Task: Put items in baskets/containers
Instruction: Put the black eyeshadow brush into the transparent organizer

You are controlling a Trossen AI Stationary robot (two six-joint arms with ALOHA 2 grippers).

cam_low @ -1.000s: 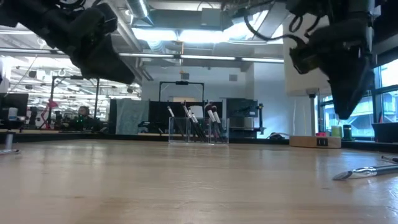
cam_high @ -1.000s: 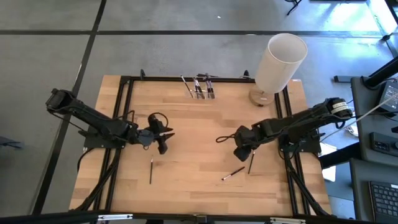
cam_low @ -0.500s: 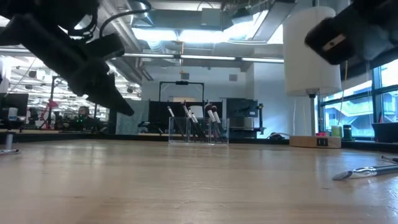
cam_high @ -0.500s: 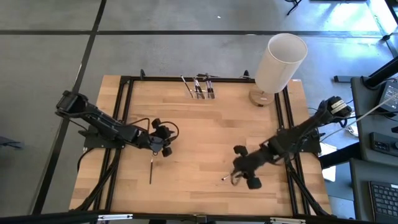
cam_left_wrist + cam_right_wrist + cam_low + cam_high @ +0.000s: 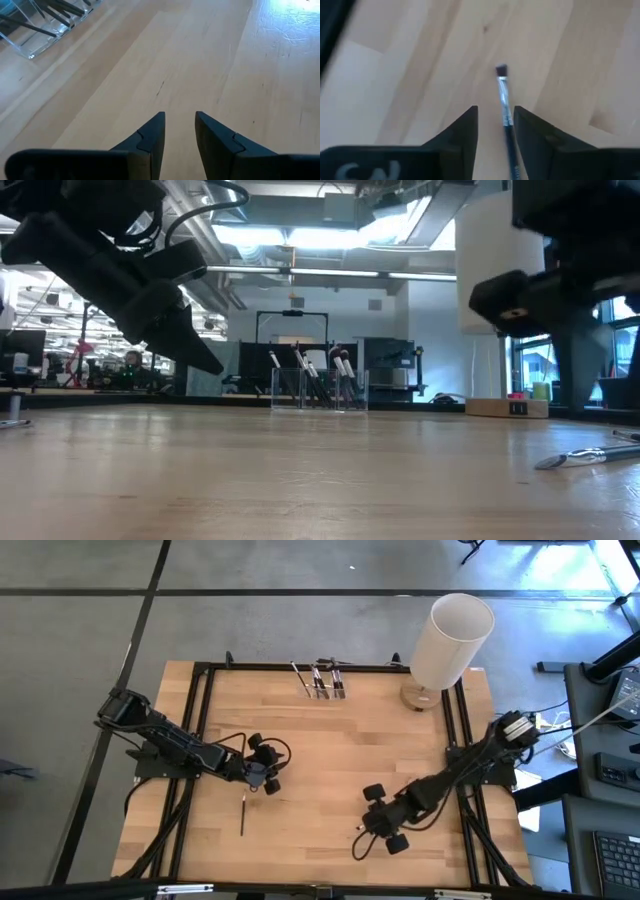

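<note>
The right end effector (image 5: 495,122), fingers apart, covers the handle of a brush (image 5: 503,95) lying between them on the surface (image 5: 330,755), near its front edge, while the left end effector (image 5: 179,130), also apart, hangs over bare wood beside another brush (image 5: 242,813), well apart from the clear holder (image 5: 325,689) at the back edge.

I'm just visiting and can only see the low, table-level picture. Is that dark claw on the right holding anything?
Observer: No. The right wrist view shows the right gripper open, with a brush lying on the table between its fingers.
Operator: Any other loose ones I'm missing?
Observer: Yes. From above, a second brush lies close to the left gripper, which is open and empty.
</note>
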